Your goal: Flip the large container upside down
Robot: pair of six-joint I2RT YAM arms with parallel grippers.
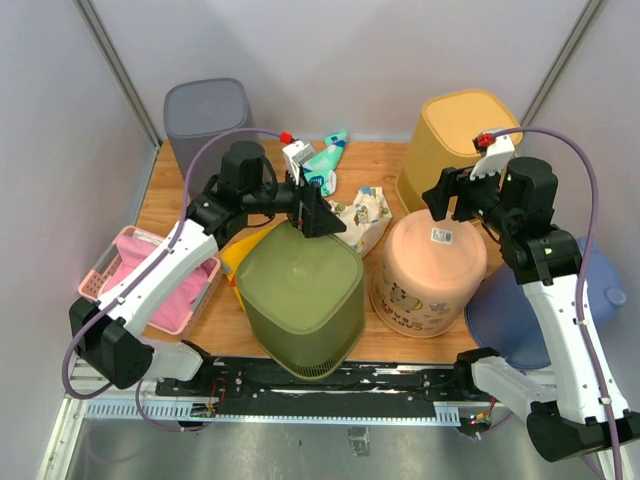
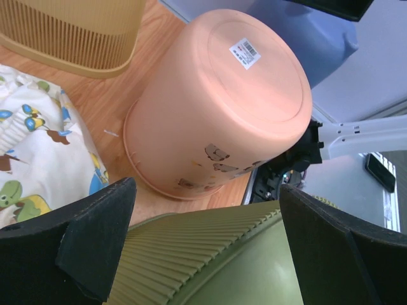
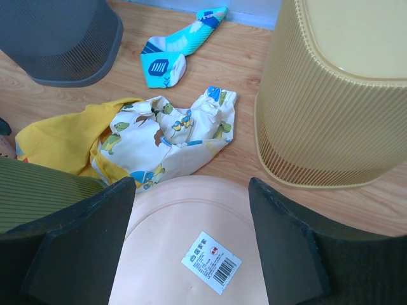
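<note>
Reading labels first: white barcode sticker (image 3: 211,261) on the base of the peach round plastic bucket (image 1: 430,275), print too small to read. Cartoon decals on the bucket's side wall, partly worn, no legible text. No brand visible anywhere.

Large olive-green ribbed plastic bin (image 1: 300,295) sits at the near edge of the wooden table (image 1: 390,165), closed base facing up, beside the peach bucket, which is also bottom-up.

Left gripper (image 1: 318,212) is over the green bin's far edge, fingers (image 2: 95,241) spread wide with the ribbed wall between them; nothing clamped, contact unclear. Right gripper (image 1: 450,200) is spread over the peach bucket's base, holding nothing.

Around:
- yellow ribbed plastic bin (image 1: 460,140), inverted, far right
- grey mesh bin (image 1: 205,120), far left corner
- pink slatted basket (image 1: 95,275) with pink cloth, left side
- turquoise sock (image 1: 325,160)
- white cartoon-print cloth (image 1: 365,215) between the two bins, just behind them
- yellow cloth (image 1: 240,255), mostly hidden under the green bin and left arm
- blue plastic tub (image 1: 515,310), partly covered by the right arm, shape hard to make out
</note>
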